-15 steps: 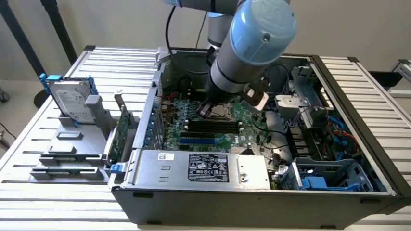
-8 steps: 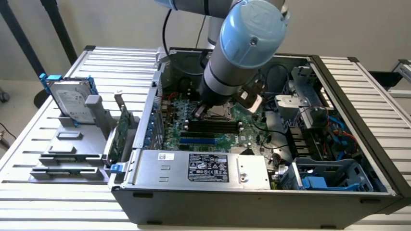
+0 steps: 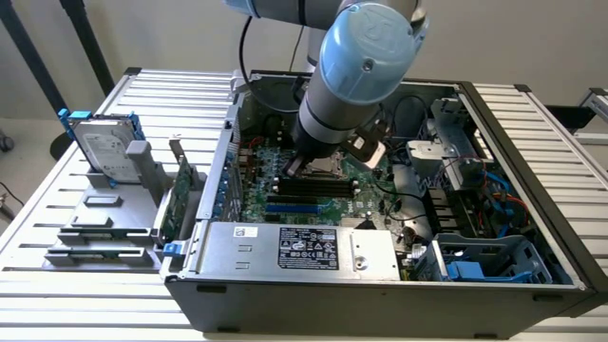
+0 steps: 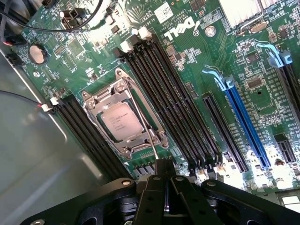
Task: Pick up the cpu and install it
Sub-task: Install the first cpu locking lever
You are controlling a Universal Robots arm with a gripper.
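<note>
The cpu (image 4: pixel 123 121) lies flat in its socket on the green motherboard (image 4: pixel 187 56), silver-grey top up, with the metal retention frame (image 4: pixel 101 101) folded down around it. My gripper (image 4: pixel 164 164) hovers just beside the socket, fingers shut together with nothing between them. Its tips sit at the end of the thin socket lever (image 4: pixel 149 133), which lies along the frame's edge. In the exterior view the arm (image 3: pixel 357 78) reaches down into the open computer case (image 3: pixel 380 299), and its wrist covers part of the socket (image 3: pixel 321 168).
Black memory slots (image 4: pixel 168 98) flank the socket on both sides. A blue expansion slot (image 4: pixel 243 126) lies farther off. Outside the case, at the exterior view's left, stand a hard drive in blue brackets (image 3: pixel 100 149) and a green expansion card (image 3: pixel 181 196). Cables and a power supply (image 3: pixel 304 249) crowd the case.
</note>
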